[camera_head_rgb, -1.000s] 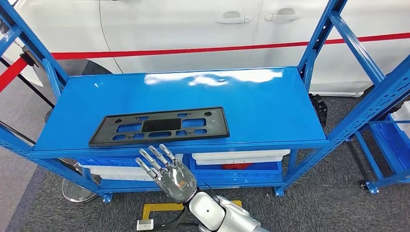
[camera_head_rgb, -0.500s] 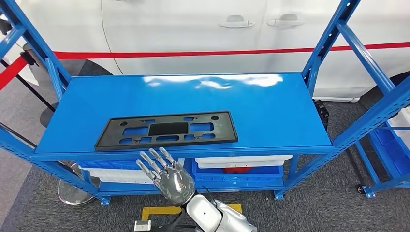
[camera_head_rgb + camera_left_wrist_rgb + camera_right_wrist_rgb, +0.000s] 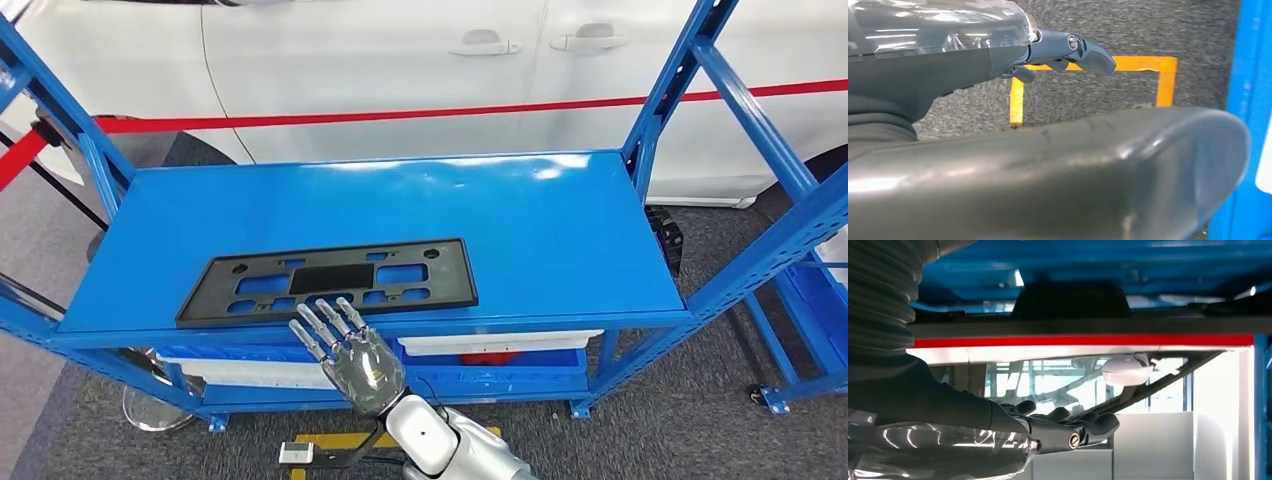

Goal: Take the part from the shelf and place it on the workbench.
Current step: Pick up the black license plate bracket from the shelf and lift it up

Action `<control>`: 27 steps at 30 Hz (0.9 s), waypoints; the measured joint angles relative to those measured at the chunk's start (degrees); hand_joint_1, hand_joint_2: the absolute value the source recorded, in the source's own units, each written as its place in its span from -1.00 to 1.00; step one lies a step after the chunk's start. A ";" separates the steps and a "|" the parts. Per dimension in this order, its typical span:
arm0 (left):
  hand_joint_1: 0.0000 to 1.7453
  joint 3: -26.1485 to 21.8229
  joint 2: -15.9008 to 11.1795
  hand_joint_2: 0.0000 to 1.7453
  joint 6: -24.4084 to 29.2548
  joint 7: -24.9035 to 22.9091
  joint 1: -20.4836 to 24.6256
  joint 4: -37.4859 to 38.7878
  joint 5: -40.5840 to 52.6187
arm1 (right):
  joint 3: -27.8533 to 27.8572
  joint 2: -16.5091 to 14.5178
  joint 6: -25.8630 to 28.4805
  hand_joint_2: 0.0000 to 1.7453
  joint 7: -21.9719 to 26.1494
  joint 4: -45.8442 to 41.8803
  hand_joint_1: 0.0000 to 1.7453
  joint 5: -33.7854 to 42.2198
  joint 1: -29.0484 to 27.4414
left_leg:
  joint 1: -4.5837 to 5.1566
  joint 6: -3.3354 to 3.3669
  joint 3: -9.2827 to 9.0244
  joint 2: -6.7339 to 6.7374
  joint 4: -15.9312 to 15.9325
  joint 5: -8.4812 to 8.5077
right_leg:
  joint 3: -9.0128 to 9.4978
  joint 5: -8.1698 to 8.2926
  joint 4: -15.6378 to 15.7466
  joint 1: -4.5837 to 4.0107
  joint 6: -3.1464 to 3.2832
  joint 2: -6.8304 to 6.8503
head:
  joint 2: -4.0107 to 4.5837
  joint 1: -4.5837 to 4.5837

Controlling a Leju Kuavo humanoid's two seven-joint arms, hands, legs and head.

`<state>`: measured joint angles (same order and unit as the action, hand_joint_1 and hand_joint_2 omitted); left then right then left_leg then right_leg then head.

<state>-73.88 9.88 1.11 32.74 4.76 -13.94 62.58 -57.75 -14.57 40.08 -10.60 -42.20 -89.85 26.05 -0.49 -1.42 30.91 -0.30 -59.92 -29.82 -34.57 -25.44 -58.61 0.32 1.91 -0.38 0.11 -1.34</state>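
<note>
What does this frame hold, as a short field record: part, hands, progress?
part: black flat frame lying flat near the front edge of the blue shelf
right hand: fingers spread, holding nothing, at the shelf's front edge by the part
left hand: holding nothing, over grey carpet with yellow tape
below: white bins
progress: part not yet picked up
</note>
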 joint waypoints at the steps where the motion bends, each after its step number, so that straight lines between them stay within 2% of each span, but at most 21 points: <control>1: -1.00 0.01 0.00 -1.00 0.00 0.01 0.00 0.00 0.00 | 0.03 -0.16 0.01 1.00 0.00 0.06 -1.00 0.00 0.04 | -0.10 -0.27 1.47 0.02 -2.92 -1.35 | 0.26 -0.17 0.05 0.04 0.22 0.05 | 0.00 -0.07; 3: -1.00 0.03 0.00 -1.00 -0.01 -0.02 -0.05 0.00 0.01 | 0.04 -0.29 -0.01 1.00 0.00 0.32 -1.00 0.00 0.05 | -0.22 -0.70 6.01 0.04 -10.88 -4.13 | 0.57 -0.58 0.01 -0.05 0.51 0.08 | 0.00 -0.11; 4: -1.00 0.04 0.00 -1.00 -0.02 -0.07 -0.13 0.00 0.03 | 0.05 -0.34 -0.01 1.00 0.01 0.49 -1.00 0.00 0.02 | -0.24 -0.76 7.83 0.04 -13.49 -4.37 | 0.75 -0.80 -0.02 -0.12 0.55 0.02 | 0.00 -0.11; 5: -1.00 0.04 0.00 -1.00 -0.07 -0.13 -0.23 0.00 0.11 | 0.07 -0.40 -0.02 1.00 0.02 0.68 -1.00 0.00 0.00 | -0.22 -0.68 8.60 0.04 -13.86 -3.34 | 1.04 -1.03 -0.04 -0.20 0.57 -0.07 | 0.00 -0.11; 6: -1.00 0.04 0.00 -1.00 -0.12 -0.19 -0.29 0.00 0.20 | 0.11 -0.51 -0.02 1.00 0.07 0.83 -1.00 0.00 0.01 | -0.18 -0.47 8.04 0.04 -11.64 -1.15 | 1.44 -1.28 -0.05 -0.27 0.54 -0.16 | 0.00 -0.11; 7: -1.00 0.04 -0.01 -1.00 -0.17 -0.22 -0.33 0.00 0.27 | 0.18 -0.67 -0.02 1.00 0.13 0.94 -1.00 0.00 0.04 | -0.11 -0.09 6.63 0.04 -7.68 1.64 | 1.92 -1.57 -0.03 -0.34 0.48 -0.24 | 0.00 -0.10; 8: -1.00 0.04 -0.03 -1.00 -0.21 -0.25 -0.33 0.00 0.33 | 0.25 -0.83 -0.02 1.00 0.19 1.03 -1.00 0.00 0.10 | 0.05 0.34 5.02 0.05 -3.85 3.59 | 2.32 -1.84 0.00 -0.45 0.36 -0.25 | 0.00 -0.06; 9: -1.00 0.04 -0.05 -1.00 -0.22 -0.25 -0.28 0.00 0.33 | 0.33 -0.99 -0.02 1.00 0.25 1.09 -1.00 0.00 0.19 | 0.27 0.78 3.68 0.05 -0.66 4.72 | 2.52 -2.07 0.00 -0.50 0.15 -0.27 | 0.00 -0.08; 10: -1.00 0.05 -0.07 -1.00 -0.23 -0.26 -0.22 0.01 0.34 | 0.40 -1.15 -0.02 1.00 0.28 1.15 -1.00 0.00 0.27 | 0.48 1.14 2.90 0.06 1.17 5.04 | 2.57 -2.21 0.03 -0.52 -0.11 -0.26 | 0.00 -0.06; 12: -1.00 0.07 -0.07 -1.00 -0.27 -0.26 -0.16 0.01 0.35 | 0.54 -1.36 -0.01 1.00 0.35 1.30 -1.00 0.00 0.39 | 0.69 1.60 2.53 0.02 2.10 4.61 | 2.56 -2.35 0.16 -0.50 -0.74 -0.25 | 0.00 -0.08; 14: -1.00 0.08 0.01 -1.00 -0.37 -0.27 -0.30 0.02 0.35 | 0.73 -1.54 0.01 1.00 0.39 1.40 -1.00 0.00 0.47 | 0.31 2.03 1.92 0.04 2.78 4.66 | 2.59 -2.89 -0.34 -0.52 -1.37 -0.16 | 0.00 -0.02; 15: -1.00 0.09 0.04 -1.00 -0.44 -0.26 -0.34 0.02 0.35 | 0.85 -1.61 0.01 1.00 0.42 1.43 -1.00 0.00 0.58 | 0.11 2.26 1.50 0.08 3.18 4.68 | 1.97 -3.73 -1.83 -0.53 -1.67 -0.11 | 0.00 0.02; 16: -1.00 0.09 0.07 -1.00 -0.51 -0.26 -0.34 0.02 0.35 | 0.96 -1.64 0.01 1.00 0.45 1.50 -1.00 0.01 0.67 | -0.01 2.51 1.15 0.12 3.40 4.62 | 0.53 -5.07 -4.67 -0.44 -1.91 -0.05 | 0.00 0.06; 18: -1.00 0.09 0.07 -1.00 -0.63 -0.27 -0.29 0.02 0.35 | 1.08 -1.63 0.01 1.00 0.50 1.77 -1.00 0.02 0.72 | 0.03 2.84 0.80 0.13 3.39 4.22 | -4.06 -7.97 -12.48 -0.23 -2.29 0.02 | 0.00 0.10; 19: -1.00 0.09 0.07 -1.00 -0.67 -0.28 -0.30 0.02 0.36 | 1.09 -1.61 0.01 1.00 0.51 1.96 -1.00 0.02 0.67 | 0.04 2.90 0.62 0.12 3.34 3.97 | -6.10 -8.48 -15.44 -0.12 -2.44 0.04 | 0.00 0.11; 20: -1.00 0.09 0.08 -1.00 -0.70 -0.31 -0.35 0.02 0.37 | 1.09 -1.61 0.01 1.00 0.55 2.16 -1.00 0.02 0.64 | 0.03 2.86 0.35 0.08 3.29 3.68 | -7.20 -7.78 -16.37 -0.01 -2.54 0.06 | 0.00 0.11; 21: -1.00 0.09 0.10 -1.00 -0.72 -0.35 -0.39 0.03 0.38 | 1.10 -1.62 0.01 1.00 0.60 2.33 -1.00 0.01 0.66 | 0.02 2.77 -0.04 0.02 3.23 3.33 | -7.09 -5.88 -14.95 0.09 -2.57 0.09 | 0.00 0.11; 23: -1.00 0.09 0.22 -1.00 -0.72 -0.40 -0.42 0.05 0.40 | 1.14 -1.70 0.01 1.00 0.72 2.66 -1.00 0.01 0.77 | 0.05 2.37 -0.97 -0.09 3.06 2.40 | -4.30 -0.97 -7.67 0.22 -2.40 0.20 | 0.00 0.11; 24: -1.00 0.09 0.28 -1.00 -0.72 -0.42 -0.38 0.06 0.40 | 1.16 -1.79 0.01 1.00 0.78 2.81 -1.00 0.02 0.85 | 0.14 2.04 -1.25 -0.13 2.85 1.90 | -2.79 0.44 -4.14 0.20 -2.18 0.24 | 0.00 0.12; 25: -1.00 0.09 0.32 -1.00 -0.72 -0.42 -0.33 0.07 0.41 | 1.19 -1.89 0.01 1.00 0.82 2.95 -1.00 0.02 0.92 | 0.24 1.70 -1.37 -0.13 2.73 1.52 | -1.83 0.97 -1.93 0.12 -1.89 0.22 | 0.00 0.10; 27: -1.00 0.09 0.34 -1.00 -0.73 -0.45 -0.22 0.06 0.43 | 1.25 -2.14 0.01 1.00 0.95 3.20 -1.00 0.07 1.03 | 0.33 1.03 -1.42 -0.08 2.73 1.05 | -1.38 0.34 -0.83 -0.12 -1.17 0.05 | 0.00 0.09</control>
<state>-73.79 10.22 0.38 32.29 4.54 -13.88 63.00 -56.49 -16.71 40.09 -9.65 -39.00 -89.78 27.08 -0.16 -0.39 29.49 -0.38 -57.19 -28.77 -35.95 -25.09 -59.45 0.21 0.74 -0.34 0.11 -1.25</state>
